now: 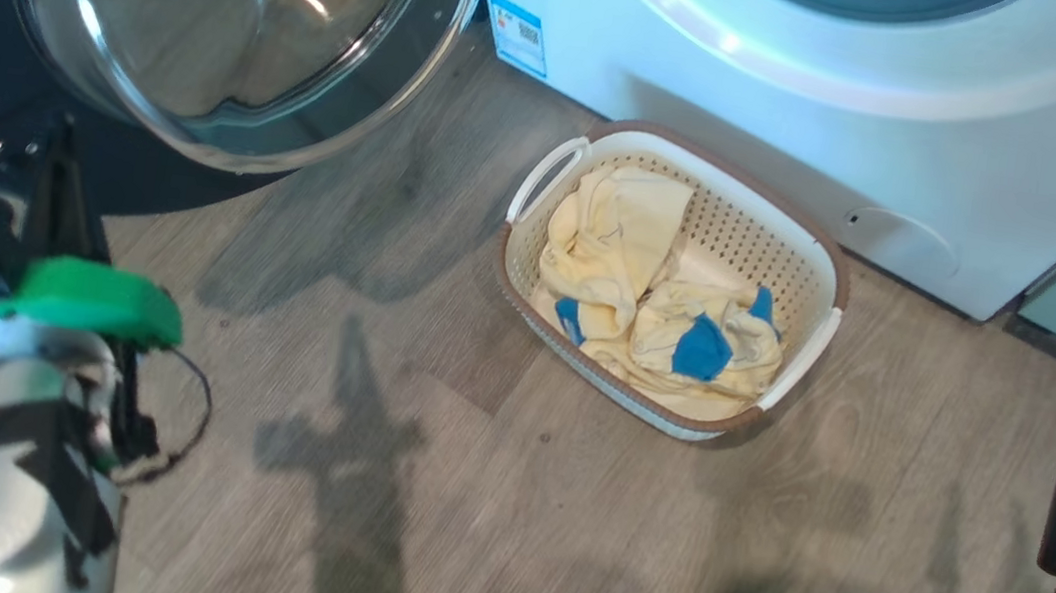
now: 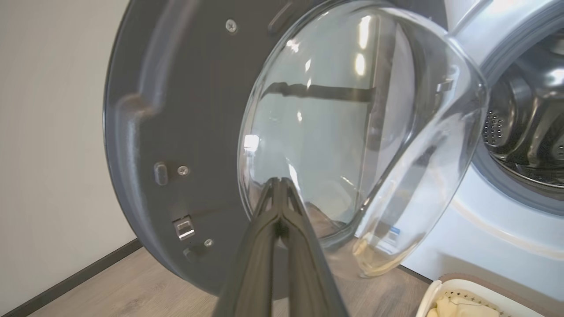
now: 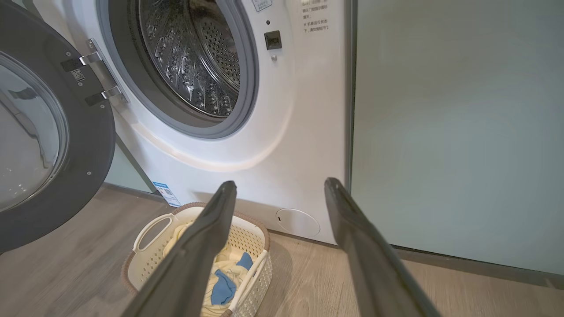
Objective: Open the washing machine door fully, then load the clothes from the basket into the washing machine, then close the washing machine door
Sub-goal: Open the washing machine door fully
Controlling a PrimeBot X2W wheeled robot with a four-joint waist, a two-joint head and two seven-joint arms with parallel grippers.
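Head view: the washing machine door (image 1: 220, 17) hangs open at eleven o'clock; the basket (image 1: 767, 235) sits near centre toward two o'clock, the clothes (image 1: 615, 247) inside. Left wrist view: the left gripper (image 2: 278, 181) is clenched, empty, tips before the door's glass at six o'clock. Right wrist view: the right gripper (image 3: 280, 182) is released, the washing machine (image 3: 286, 132) at eleven.

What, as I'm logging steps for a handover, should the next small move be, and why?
Probably lower the open right gripper toward the clothes in the basket: the washing machine door already stands wide open, the drum looks empty, and the left gripper is shut.
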